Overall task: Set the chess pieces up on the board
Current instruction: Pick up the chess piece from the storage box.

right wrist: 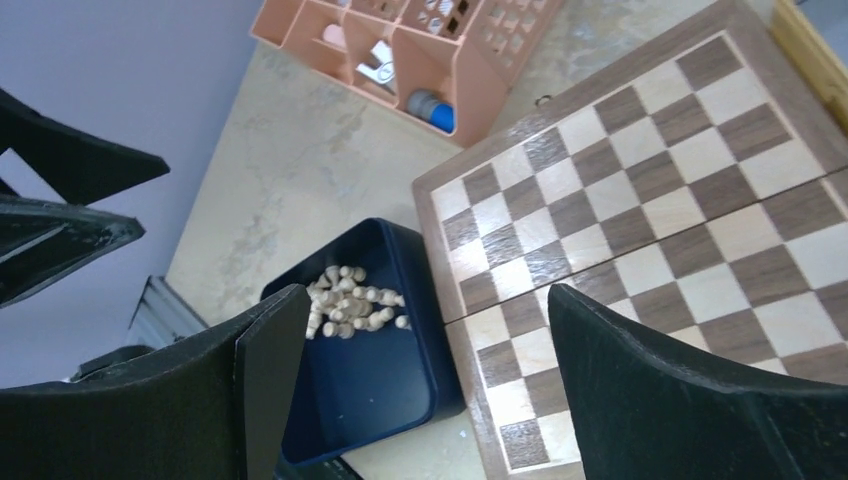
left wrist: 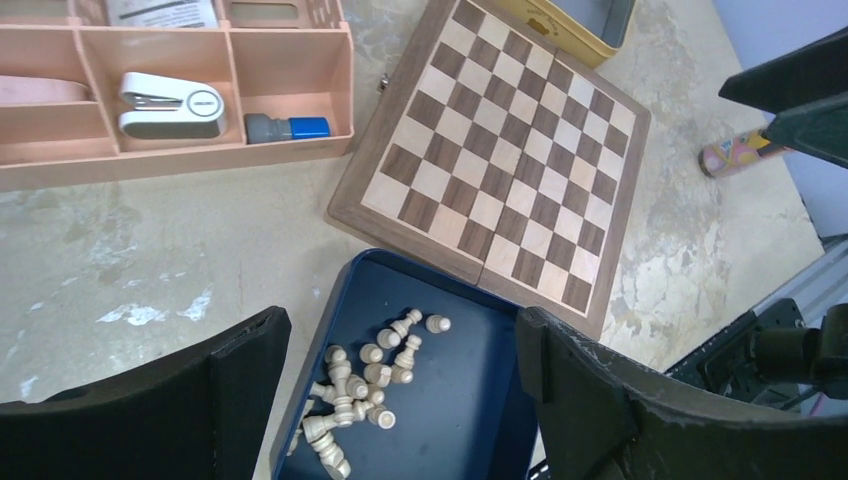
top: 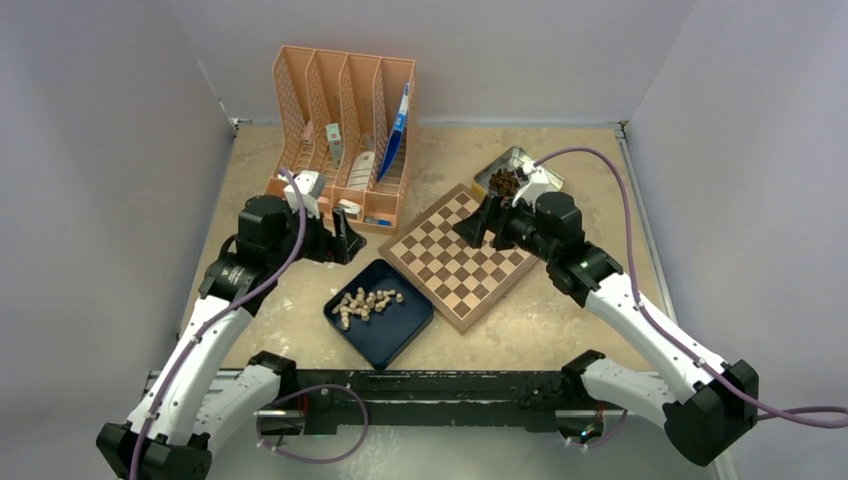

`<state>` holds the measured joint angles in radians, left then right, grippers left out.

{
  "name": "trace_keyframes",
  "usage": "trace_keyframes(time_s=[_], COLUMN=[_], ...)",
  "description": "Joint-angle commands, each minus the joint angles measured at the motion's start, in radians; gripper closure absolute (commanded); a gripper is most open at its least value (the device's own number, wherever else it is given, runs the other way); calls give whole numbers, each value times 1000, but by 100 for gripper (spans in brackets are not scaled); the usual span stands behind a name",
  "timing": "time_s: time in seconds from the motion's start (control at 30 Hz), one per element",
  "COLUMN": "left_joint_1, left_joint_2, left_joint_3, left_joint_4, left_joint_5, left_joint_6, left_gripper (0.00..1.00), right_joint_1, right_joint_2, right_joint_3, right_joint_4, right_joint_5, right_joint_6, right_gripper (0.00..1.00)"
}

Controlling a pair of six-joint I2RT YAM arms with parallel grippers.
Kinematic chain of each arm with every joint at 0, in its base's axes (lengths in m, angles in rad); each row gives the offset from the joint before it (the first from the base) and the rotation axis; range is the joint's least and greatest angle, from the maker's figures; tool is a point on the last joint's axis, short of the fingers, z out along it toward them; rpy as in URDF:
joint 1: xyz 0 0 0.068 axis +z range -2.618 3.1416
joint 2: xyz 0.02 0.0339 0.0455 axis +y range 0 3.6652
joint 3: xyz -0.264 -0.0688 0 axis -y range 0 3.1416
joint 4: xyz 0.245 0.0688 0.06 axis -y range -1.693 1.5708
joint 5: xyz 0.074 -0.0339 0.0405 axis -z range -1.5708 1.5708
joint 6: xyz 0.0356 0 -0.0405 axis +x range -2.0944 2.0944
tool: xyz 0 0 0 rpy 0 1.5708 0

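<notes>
Progress is approx. nil, nothing placed yet. Nearest the arm bases sits the dark blue tray [top: 400, 338] on the worktop [top: 560, 330], w/ the pale chess pieces [top: 364, 303] lying in a loose heap toward its far-left part. Most are tipped on their sides, a few touching. None is outside the tray as far as the views show. Just beyond and right of the tray, one edge near touching it, is the board [top: 460, 258]. It lies flat and turned at an angle to the worktop edge, and every square visible in the wrist views is bare. The left hand [top: 340, 238] hangs above the worktop just far-left of the tray, fingers spread wide and holding nothing. Its wrist cam looks down at the heap between them. The right hand [top: 480, 225] is over the board's far corner, also spread and empty. Farther back are a peach organizer [top: 340, 130] w/ odd items in its slots and an open tin [top: 520, 170] holding dark lumps, poss. the dark set, too small to tell. So by my read the whole job is left — each piece needs picking from the heap, standing upright and setting on its own square.
</notes>
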<state>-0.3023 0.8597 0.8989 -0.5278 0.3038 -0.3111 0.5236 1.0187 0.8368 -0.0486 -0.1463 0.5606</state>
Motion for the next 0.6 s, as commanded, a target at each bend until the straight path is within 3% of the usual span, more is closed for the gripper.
trace_keyframes(time_s=[0.0,0.3,0.47,0.57], left_joint_1=[-3,-3,-3,-3], left_joint_2=[-59,-198,-259,-275], left_joint_3=[-3,-11,-15,-24], left_joint_4=[12,-17,-18,-20], left_joint_5=[-89,-369,-440,-457], left_joint_6=[4,-26,-35,-37], left_gripper=[17,17,17,17], right_joint_1=[42,308,453,515], right_joint_2=[12,162,267,341], right_joint_3=[0,74,144,174], right_joint_4=[71,39,-10,-13], right_joint_5=[-80,138,293,331], right_joint_6=[23,48,54,55], right_gripper=[13,39,57,59])
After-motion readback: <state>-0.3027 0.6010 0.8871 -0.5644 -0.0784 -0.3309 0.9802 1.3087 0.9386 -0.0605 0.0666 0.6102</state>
